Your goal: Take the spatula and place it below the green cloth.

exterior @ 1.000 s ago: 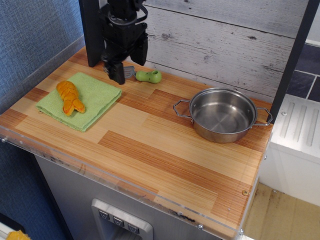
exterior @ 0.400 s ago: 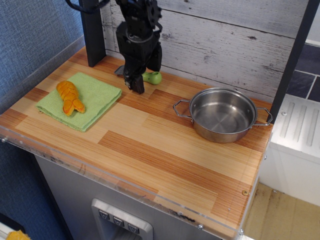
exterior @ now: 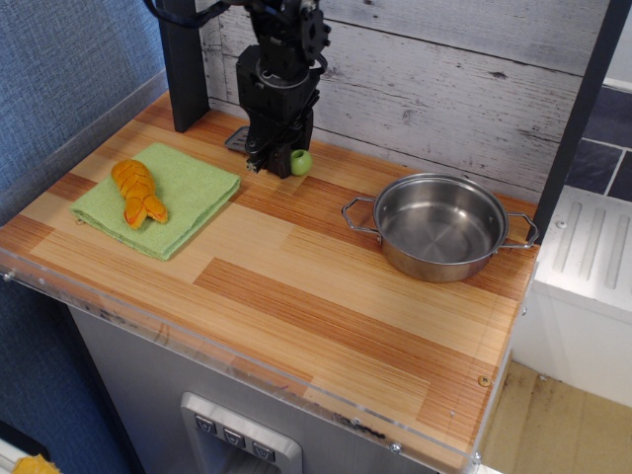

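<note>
The spatula [exterior: 296, 161] lies on the wooden counter [exterior: 296, 286] just beyond the far right corner of the green cloth [exterior: 158, 197], and we see only its green handle end and a bit of grey blade. Our gripper [exterior: 275, 163] sits low right over it, hiding the middle; we cannot tell how the fingers stand. An orange plush toy [exterior: 136, 192] rests on the cloth. A steel pot [exterior: 440, 227] stands well right of the cloth.
</note>
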`<state>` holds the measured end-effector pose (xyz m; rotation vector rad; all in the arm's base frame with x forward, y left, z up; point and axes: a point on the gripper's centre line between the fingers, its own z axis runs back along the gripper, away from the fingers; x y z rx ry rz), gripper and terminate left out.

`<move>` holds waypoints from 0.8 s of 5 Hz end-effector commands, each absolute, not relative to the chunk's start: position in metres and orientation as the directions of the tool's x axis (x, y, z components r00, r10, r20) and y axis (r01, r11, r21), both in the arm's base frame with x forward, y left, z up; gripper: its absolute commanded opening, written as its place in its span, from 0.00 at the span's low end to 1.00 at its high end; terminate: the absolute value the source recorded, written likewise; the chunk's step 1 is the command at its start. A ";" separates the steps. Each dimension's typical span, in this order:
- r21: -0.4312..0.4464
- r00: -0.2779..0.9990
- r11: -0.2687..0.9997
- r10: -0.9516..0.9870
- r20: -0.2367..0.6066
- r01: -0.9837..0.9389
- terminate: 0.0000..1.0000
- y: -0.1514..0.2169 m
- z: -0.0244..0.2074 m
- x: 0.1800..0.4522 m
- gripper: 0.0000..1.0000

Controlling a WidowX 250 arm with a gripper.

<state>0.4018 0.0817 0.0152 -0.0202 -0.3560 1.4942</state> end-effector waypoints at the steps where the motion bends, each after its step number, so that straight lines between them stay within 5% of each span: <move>1: -0.251 0.037 0.097 0.971 0.235 -0.963 0.00 0.084 0.037 0.406 0.00; 4: -0.304 0.097 0.172 0.964 0.246 -0.937 0.00 0.081 0.098 0.409 0.00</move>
